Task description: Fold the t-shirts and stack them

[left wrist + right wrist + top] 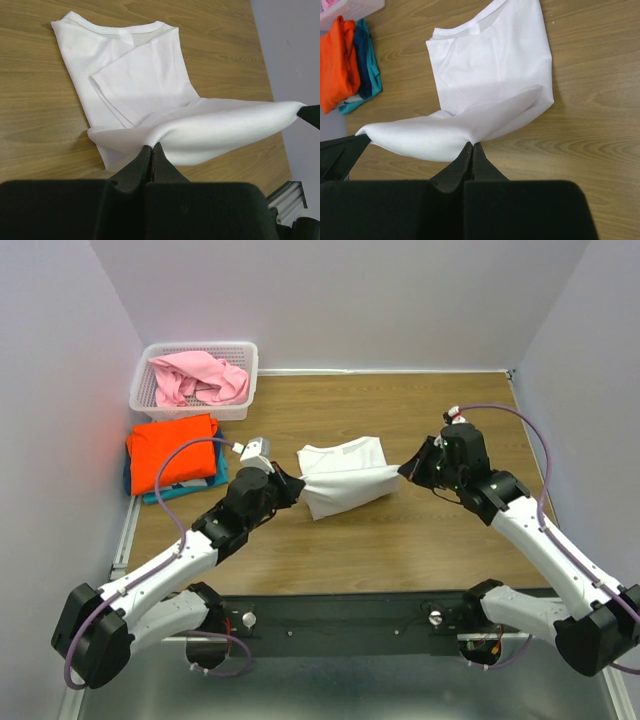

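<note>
1. Fingers (137,169) of the left gripper (292,490) are pressed together on one hem corner of the soft white short-sleeved t-shirt (345,475). The right gripper (406,468) pinches the other corner the same way, fingers (455,170) tight on cloth.
2. We see that shirt in the middle of the brown wooden table (400,550), collar end lying flat, hem end lifted and strung between both grippers.
3. Risk: each pinch holds only a thin bit of edge. We judge a corner could slip out if the arms pull apart.
4. Risk: the sleeve tucked inward could flop open if the flat part drags on the wood.
5. Risk: one arm leading the other would skew hem against collar, and the fold would land crooked.
6. T-shirts, we count four:
   - one white;
   - one folded bright orange t-shirt (172,450);
   - one folded teal t-shirt (190,490), lying under the orange one at the table's left edge;
   - one crumpled pink t-shirt (200,378) inside the white plastic lattice basket (250,365).
7. Other things: one basket, one table, two grippers.
</note>
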Robot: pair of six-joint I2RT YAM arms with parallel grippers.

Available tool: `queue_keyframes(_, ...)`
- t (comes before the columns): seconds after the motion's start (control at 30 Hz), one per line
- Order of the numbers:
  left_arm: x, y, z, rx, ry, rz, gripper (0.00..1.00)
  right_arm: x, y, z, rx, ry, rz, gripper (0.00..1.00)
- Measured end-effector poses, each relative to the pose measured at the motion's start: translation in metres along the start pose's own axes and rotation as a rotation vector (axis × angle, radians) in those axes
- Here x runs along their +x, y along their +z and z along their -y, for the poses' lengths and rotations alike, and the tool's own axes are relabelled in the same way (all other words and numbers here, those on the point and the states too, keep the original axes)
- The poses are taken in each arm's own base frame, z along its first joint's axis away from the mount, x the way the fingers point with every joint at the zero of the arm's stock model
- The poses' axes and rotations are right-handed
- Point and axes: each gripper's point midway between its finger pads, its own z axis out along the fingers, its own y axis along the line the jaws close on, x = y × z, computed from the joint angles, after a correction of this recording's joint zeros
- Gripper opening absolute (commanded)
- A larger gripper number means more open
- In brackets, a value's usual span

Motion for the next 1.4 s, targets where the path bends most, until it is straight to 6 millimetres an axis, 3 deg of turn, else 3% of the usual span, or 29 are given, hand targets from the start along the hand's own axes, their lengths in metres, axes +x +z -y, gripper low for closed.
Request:
queue_keyframes(0.4,-0.020,0.032,-0.005,-0.003,0.039,-0.003,0.00,-0.019,0.024,-0.004,0.044,-0.009,0.030,0.01)
queue_keyframes(0.83,-0.044,0.072,-0.014,-0.005,0.056,-0.018,0.00,-0.052,0.070,-0.008,0.111,-0.031,0.065,0.01)
queue_keyframes(1.23,-0.062,0.114,-0.025,0.001,0.060,-0.049,0.00,-0.082,0.110,0.009,0.149,-0.008,0.067,0.01)
queue_keyframes(1.4,-0.059,0.134,-0.044,-0.029,0.045,-0.080,0.00,-0.085,0.133,0.015,0.143,-0.008,0.033,0.01)
